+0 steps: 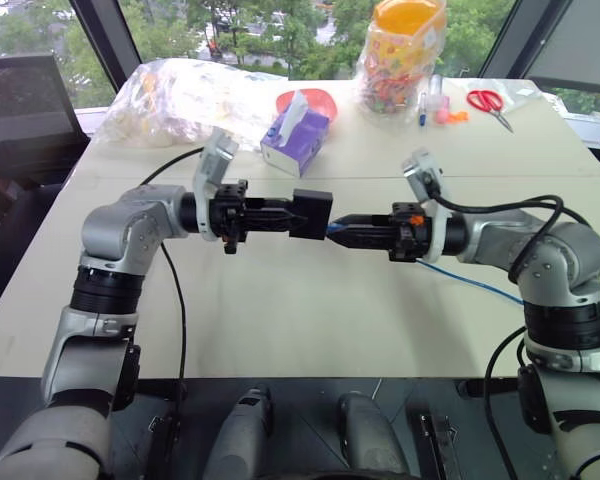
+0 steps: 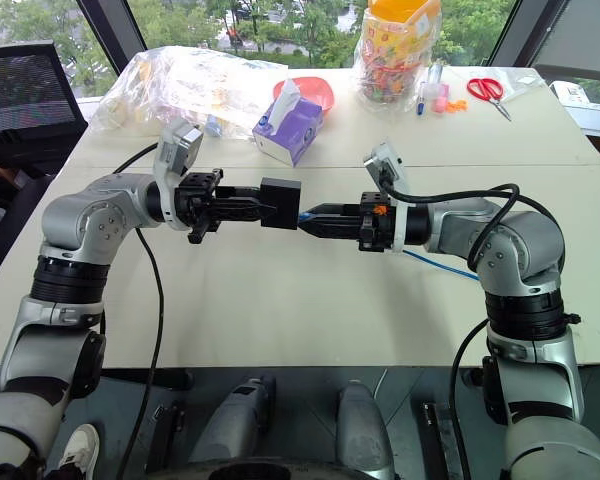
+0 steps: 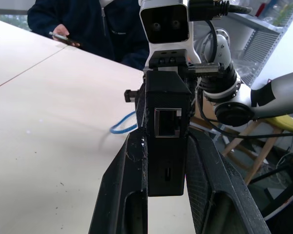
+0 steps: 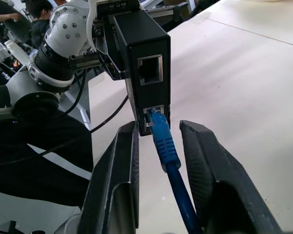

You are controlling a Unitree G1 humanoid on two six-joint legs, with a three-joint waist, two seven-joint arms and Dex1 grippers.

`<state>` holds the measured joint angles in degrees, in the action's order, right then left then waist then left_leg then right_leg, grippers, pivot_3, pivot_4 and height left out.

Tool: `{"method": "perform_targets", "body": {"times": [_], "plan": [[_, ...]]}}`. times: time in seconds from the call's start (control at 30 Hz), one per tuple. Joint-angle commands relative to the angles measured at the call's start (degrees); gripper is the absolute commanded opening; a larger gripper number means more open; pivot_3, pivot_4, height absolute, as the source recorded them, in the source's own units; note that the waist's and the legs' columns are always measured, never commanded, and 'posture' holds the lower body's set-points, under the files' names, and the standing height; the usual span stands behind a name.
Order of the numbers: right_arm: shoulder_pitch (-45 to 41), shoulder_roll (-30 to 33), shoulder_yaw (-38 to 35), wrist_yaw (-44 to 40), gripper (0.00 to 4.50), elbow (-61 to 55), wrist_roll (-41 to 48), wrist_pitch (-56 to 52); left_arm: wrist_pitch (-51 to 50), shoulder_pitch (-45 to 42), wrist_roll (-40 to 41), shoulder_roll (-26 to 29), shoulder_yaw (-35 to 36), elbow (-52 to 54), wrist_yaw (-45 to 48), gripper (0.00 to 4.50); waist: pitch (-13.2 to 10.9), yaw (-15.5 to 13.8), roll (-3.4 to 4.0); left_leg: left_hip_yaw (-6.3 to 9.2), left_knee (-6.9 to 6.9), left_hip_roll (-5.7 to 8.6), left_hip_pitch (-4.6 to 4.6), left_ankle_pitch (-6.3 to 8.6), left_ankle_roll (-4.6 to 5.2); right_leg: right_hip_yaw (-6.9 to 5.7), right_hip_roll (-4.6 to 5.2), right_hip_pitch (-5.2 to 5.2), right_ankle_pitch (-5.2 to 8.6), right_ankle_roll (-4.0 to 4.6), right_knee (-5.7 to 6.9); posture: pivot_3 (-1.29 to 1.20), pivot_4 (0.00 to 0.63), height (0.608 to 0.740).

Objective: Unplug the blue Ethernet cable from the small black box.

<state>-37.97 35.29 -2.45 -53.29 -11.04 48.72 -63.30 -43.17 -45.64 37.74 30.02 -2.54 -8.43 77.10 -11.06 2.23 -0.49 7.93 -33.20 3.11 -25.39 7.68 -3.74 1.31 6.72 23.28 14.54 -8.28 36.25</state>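
Held above the middle of the desk (image 1: 280, 330), the light black box (image 1: 311, 212) sits clamped in the left claw (image 1: 285, 213), while the limp blue cable (image 4: 166, 156), plug in its port, wants pinching at the stiff boot between the right claw's (image 4: 158, 161) parted fingers.

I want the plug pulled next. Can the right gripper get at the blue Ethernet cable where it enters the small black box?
Probably yes: the right gripper straddles the blue Ethernet cable behind its plug, nothing between, with the small black box clamped by the left gripper.

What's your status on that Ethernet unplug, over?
Left end effector shut on small black box. Right end effector open around blue Ethernet cable, not clamped. Plug at the lower port, seating unclear. Nothing in the way.
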Motion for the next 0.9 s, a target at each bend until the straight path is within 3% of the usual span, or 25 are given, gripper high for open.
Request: {"method": "perform_targets", "body": {"times": [0.03, 0.07, 0.2, 0.9], "plan": [[-1.2, 0.3, -1.0, -0.3, 1.22, -1.1, 1.6, 0.2, 1.0, -0.1, 0.6, 0.2, 0.7, 2.0, 0.4, 0.48, 0.0, 0.0, 0.00, 0.00, 0.00, 0.00, 0.00, 0.00, 0.00, 0.00, 0.00, 0.00, 0.00, 0.00, 0.00, 0.00, 0.150, 0.728], [-1.2, 0.2, -1.0, -0.3, 1.22, -1.2, 1.6, 0.1, 1.0, -0.1, 0.6, 0.2, 0.7, 2.0, 0.4, 0.48, 0.0, 0.0, 0.00, 0.00, 0.00, 0.00, 0.00, 0.00, 0.00, 0.00, 0.00, 0.00, 0.00, 0.00, 0.00, 0.00, 0.150, 0.728], [-1.3, 0.1, -1.0, -0.1, 0.05, -1.2, 1.9, 0.0, 1.0, 0.0, 0.5, 0.3, 0.5, 2.2, 0.5, 0.48, 0.0, 0.0, 0.00, 0.00, 0.01, 0.00, 0.00, 0.00, 0.00, 0.00, 0.00, 0.01, 0.00, 0.00, 0.00, 0.00, 0.150, 0.728], [0.8, 2.4, -2.6, 0.3, 0.05, 3.1, 1.5, -1.4, -0.6, 2.5, 2.1, 3.5, 0.4, 6.8, 2.8, 0.48, 0.0, 0.0, 0.00, 0.00, 0.02, 0.00, -0.01, 0.00, 0.00, 0.00, 0.00, 0.02, 0.01, 0.02, -0.01, 0.00, 0.150, 0.728]]}}
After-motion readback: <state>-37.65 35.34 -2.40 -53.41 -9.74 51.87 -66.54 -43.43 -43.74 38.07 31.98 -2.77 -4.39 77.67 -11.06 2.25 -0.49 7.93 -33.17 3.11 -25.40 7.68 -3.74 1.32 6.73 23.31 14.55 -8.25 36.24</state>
